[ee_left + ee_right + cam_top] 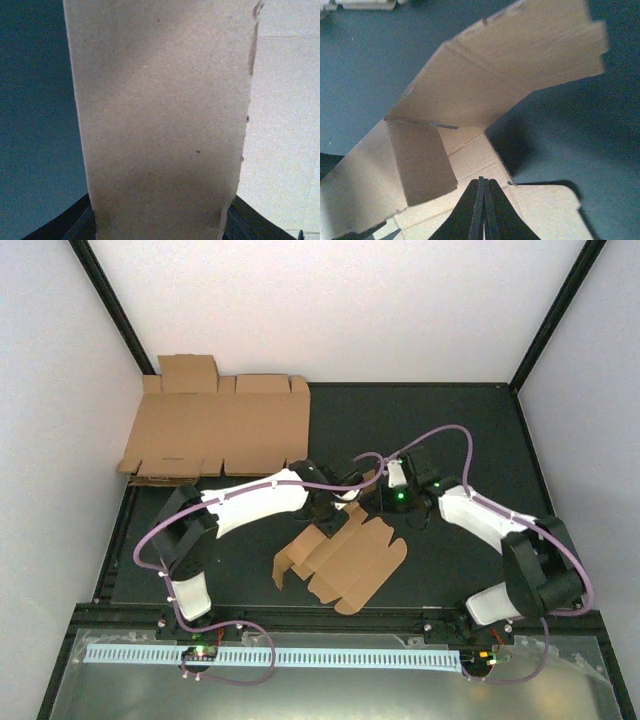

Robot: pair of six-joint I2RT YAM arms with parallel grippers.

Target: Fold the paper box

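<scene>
The paper box [345, 560] lies half-folded at mid-table, brown, with one side wall raised at its left end. My left gripper [335, 512] is at its far edge. In the left wrist view an upright box panel [160, 115] fills the gap between the two dark fingers [82, 225], whose tips it hides; both its side edges meet the fingers. My right gripper [385, 495] [481, 182] is shut with nothing between its fingers, its tips over the box's flat panel [470, 155]. Beyond the tips a large panel [495, 75] rises and curves overhead.
A stack of larger flat cardboard sheets [215, 430] lies at the back left, against the white wall. Purple cables [450, 435] loop above the arms. Dark mat [470, 560] surrounds the box.
</scene>
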